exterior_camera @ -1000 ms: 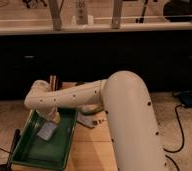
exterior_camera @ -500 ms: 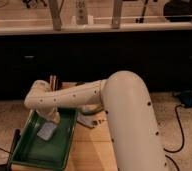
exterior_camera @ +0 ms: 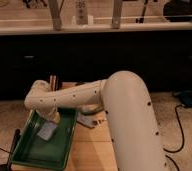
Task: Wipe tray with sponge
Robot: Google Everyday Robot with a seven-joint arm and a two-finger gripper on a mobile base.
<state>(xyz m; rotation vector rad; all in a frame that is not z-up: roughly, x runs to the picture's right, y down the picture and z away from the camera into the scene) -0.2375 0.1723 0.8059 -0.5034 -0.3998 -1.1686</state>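
One white arm reaches down into the tray (exterior_camera: 24, 150) at the lower left of the frame.
Its gripper (exterior_camera: 53, 120) is just above the sponge (exterior_camera: 47, 133) lying inside the tray on the wooden desk (exterior_camera: 91, 150); whether the jaws are released or clenched cannot be told.

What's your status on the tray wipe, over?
Gripper down inside the tray, just above the sponge. Sponge lying on the tray floor, upper middle. Nothing else on the tray floor, over.
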